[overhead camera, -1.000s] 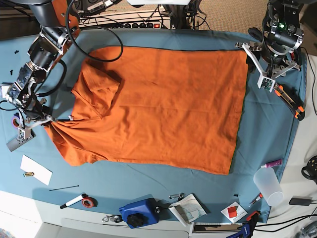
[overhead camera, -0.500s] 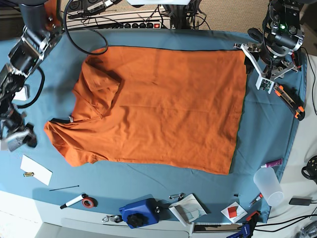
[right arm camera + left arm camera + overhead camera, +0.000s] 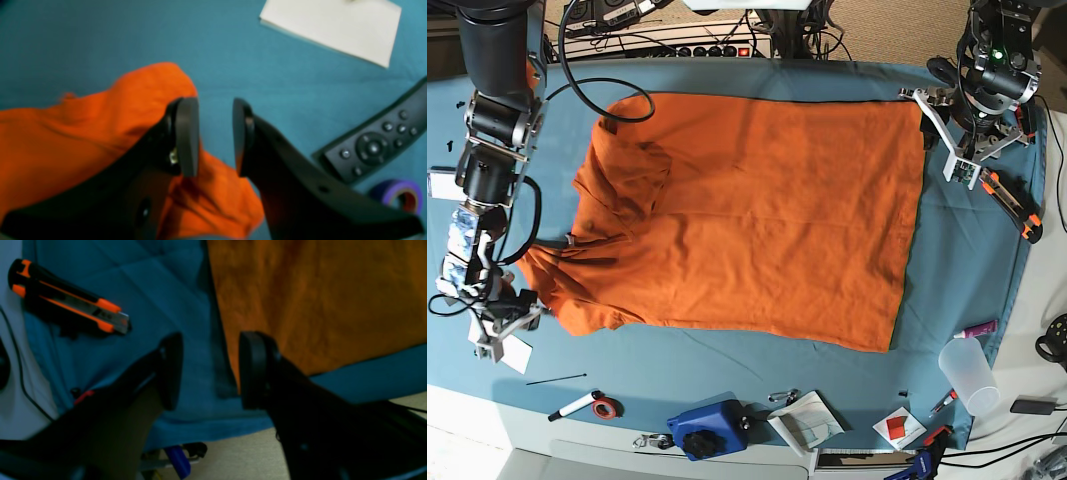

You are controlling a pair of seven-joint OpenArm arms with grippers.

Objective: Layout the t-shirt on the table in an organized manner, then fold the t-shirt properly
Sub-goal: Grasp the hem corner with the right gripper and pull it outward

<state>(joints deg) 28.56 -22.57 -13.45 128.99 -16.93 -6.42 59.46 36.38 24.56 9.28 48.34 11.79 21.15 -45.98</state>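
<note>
Covering most of the teal surface [image 3: 967, 270], the t-shirt [image 3: 757, 215] lies spread flat, hem toward the left arm's side, collar and sleeves toward the right arm's side. The upper sleeve [image 3: 627, 165] is folded in over the body, same as half a second ago. The lower sleeve corner near the right arm lies as it did before.

Right arm: it has swung back in from the surface edge and now stands over that lower sleeve corner. Right tool [image 3: 215, 136] has its jaws parted a moderate gap, nothing between them; the orange cloth lies beneath and beside one finger [image 3: 186, 133], contact cannot be judged.

Left tool [image 3: 206, 370]: position unchanged by the hem corner, jaws apart, empty, hovering over the shirt edge and bare cloth.

Smaller items: remote control [image 3: 377, 143] and white paper [image 3: 333, 26] beside the right tool; utility knife [image 3: 70, 301] near the left tool.
</note>
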